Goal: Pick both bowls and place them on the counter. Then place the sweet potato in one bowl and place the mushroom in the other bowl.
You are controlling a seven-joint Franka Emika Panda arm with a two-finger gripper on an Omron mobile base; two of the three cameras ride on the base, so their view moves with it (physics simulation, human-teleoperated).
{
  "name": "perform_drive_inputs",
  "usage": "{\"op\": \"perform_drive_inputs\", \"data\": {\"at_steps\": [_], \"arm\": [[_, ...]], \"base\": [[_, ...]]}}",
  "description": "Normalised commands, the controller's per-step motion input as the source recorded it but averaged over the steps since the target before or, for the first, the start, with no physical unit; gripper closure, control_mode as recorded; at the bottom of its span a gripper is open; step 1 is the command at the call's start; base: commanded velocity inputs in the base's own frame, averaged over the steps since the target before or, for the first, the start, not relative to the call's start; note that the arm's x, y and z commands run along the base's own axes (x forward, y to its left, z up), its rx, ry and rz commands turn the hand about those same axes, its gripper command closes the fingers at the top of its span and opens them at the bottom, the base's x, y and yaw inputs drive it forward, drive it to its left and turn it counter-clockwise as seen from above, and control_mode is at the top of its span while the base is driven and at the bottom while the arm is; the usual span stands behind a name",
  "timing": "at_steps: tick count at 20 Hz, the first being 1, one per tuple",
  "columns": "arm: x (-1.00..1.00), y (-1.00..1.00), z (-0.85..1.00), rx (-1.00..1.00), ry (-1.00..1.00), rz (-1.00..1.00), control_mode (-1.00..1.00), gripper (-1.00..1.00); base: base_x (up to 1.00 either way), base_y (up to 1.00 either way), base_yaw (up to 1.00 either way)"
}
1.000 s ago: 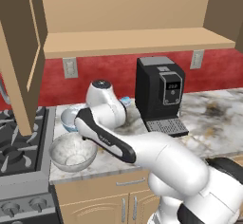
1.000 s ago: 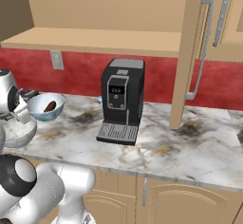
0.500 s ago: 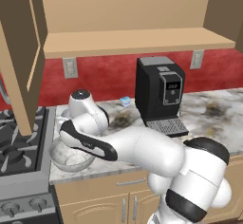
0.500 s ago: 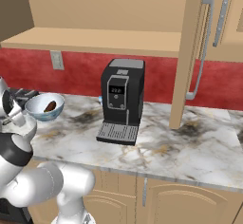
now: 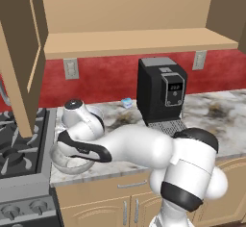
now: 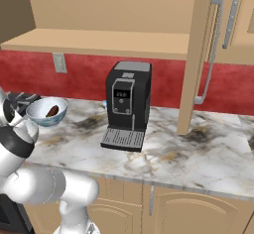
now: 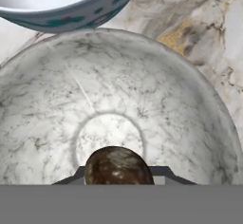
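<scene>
the hand view shows the mushroom (image 7: 118, 165) clamped in the gripper (image 7: 118, 178) above the grey bowl (image 7: 57, 104); at 12 o'clock, the blue bowl (image 6: 46, 113) holds the sweet potato (image 6: 52, 111). the arm bends low over the counter (image 5: 211, 113).

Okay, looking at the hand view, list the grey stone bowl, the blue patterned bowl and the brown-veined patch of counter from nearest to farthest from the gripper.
1. Grey stone bowl, directly beneath the gripper.
2. Blue patterned bowl, just beyond, at the top.
3. Brown-veined counter patch, beyond the grey bowl's rim, upper right; close to the second, hard to call.
</scene>
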Motion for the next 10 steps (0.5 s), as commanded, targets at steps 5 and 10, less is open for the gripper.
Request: {"op": "perform_drive_inputs", "data": {"at_steps": [5, 10], "arm": [[0.07, 0.04, -0.14, 0.00, 0.00, 0.00, -1.00, 1.00], [0.02, 0.10, -0.22, 0.00, 0.00, 0.00, -1.00, 1.00]], "base": [[0.00, 0.00, 0.00], [0.00, 0.00, 0.00]]}}
